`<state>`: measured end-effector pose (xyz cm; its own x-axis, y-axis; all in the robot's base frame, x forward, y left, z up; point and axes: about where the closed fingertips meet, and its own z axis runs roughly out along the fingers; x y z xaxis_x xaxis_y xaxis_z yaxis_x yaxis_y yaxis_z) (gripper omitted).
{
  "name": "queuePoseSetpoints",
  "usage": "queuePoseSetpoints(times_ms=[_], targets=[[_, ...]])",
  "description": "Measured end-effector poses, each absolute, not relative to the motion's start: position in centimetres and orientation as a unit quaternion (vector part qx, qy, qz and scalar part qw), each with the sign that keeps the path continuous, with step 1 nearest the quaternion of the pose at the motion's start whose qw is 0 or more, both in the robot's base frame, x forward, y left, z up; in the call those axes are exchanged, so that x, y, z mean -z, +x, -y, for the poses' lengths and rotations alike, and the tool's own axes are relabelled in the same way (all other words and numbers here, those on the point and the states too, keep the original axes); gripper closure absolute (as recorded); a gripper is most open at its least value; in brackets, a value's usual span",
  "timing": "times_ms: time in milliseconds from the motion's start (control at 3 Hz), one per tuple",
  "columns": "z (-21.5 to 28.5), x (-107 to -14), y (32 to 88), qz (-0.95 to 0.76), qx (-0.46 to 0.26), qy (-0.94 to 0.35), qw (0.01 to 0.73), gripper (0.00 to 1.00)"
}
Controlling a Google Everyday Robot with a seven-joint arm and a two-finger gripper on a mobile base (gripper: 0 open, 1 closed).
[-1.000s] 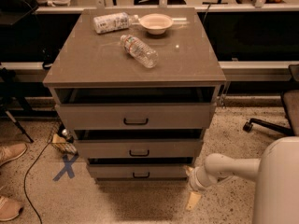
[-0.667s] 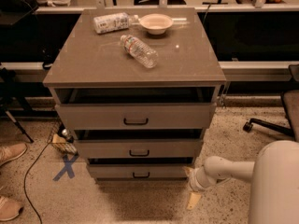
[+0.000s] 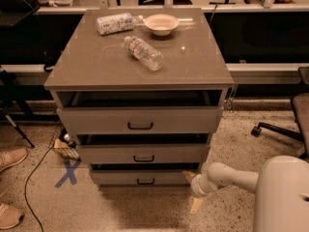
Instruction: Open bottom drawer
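Grey-taupe and shallow, the bottom drawer [image 3: 116, 178] sits lowest in the bench [image 3: 96, 66], close to the floor, with its small black handle [image 3: 146, 181] at centre. The gripper [image 3: 192, 191] hangs low, just right of that drawer's right end. Its tan fingers [image 3: 195, 205] are spread apart and hold nothing. A bowl [image 3: 161, 24] rests on the far benchtop.

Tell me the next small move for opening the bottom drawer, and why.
Probably slide the claw left to the black handle of the bottom drawer. The claw hangs open and empty by the drawer's right end, off to the side of the handle rather than in front of it, so it must line up before gripping.
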<state>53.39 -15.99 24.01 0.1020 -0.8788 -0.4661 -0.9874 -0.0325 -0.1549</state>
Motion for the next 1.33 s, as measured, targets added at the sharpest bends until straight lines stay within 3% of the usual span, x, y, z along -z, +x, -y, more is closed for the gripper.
queuePoseSetpoints(times_ms=[1333], targets=[[11.6, -19.4, 59.6, -0.648, -0.093, -0.713, 0.249, 0.00]])
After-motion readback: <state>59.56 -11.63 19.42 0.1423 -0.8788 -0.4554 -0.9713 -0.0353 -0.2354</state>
